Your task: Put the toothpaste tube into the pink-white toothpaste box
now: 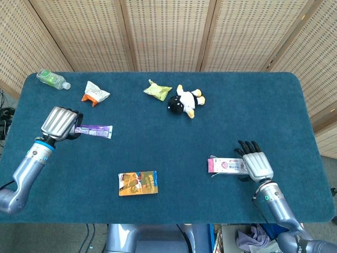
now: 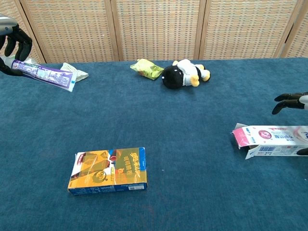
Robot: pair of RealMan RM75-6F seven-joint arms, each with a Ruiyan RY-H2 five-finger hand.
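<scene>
Head view gives me the whole table (image 1: 247, 100): my left hand (image 1: 61, 124) is near the left edge with its fingers wrapped around the cap end of the tube (image 1: 95, 128), which sticks out level toward the table's middle. In the chest view that tube (image 2: 43, 75) sits clear above the cloth, held in the left hand (image 2: 13, 43) at the frame's left margin. My right hand (image 1: 254, 165) is near the right front corner, over the right end of the box (image 1: 227, 165), fingers spread and pointing toward the far edge. From the chest view I see its dark fingertips (image 2: 288, 102) hanging just above the box (image 2: 272, 140), which lies flat with its pink flap open toward the left; I cannot tell whether the hand touches it. Near the front edge lies a yellow carton (image 1: 138, 183). Along the far edge are a bottle (image 1: 53, 80) at the left corner, a white packet (image 1: 95, 92), a green packet (image 1: 158, 90) and a plush toy (image 1: 185, 101).
</scene>
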